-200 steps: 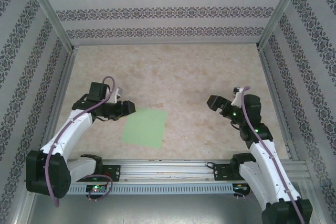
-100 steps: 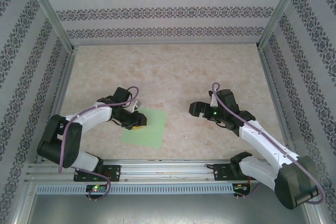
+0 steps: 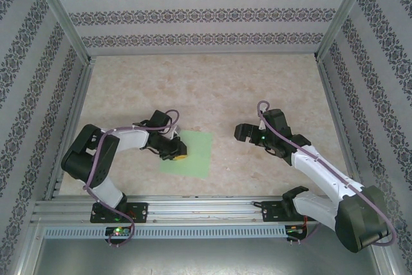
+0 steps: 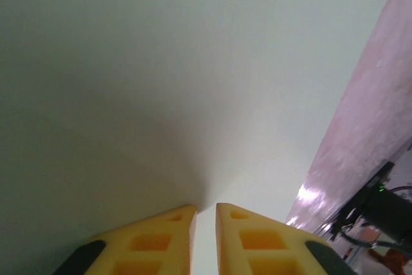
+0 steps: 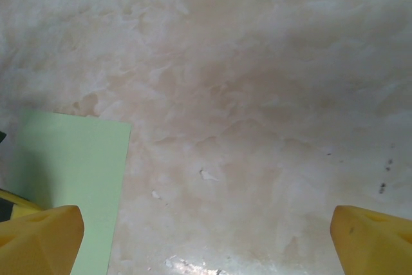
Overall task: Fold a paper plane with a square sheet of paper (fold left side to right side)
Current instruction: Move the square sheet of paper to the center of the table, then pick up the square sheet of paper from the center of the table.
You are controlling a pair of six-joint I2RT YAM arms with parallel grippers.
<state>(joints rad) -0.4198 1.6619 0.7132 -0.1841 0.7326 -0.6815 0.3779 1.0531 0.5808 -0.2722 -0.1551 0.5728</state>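
So, where is the square sheet of paper (image 3: 196, 152)? — M.
Flat by the near edge of the table (image 3: 212, 88), left of centre. Left gripper (image 3: 179, 152) on its left half, almost together, presumably to lift that side; grip unclear. Right gripper (image 3: 240, 132) gaping, near its right edge. — J.

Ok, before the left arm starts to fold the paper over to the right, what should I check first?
1. Left gripper at the left edge of the sheet: no, it is well in from the edge.
2. Paper really pinched: cannot tell; in the left wrist view its jaws stand a narrow gap apart.
3. Right gripper open: ok.
4. Right gripper apart from the sheet, over bare table: ok.
5. Right part of the sheet flat, nothing on it: ok.
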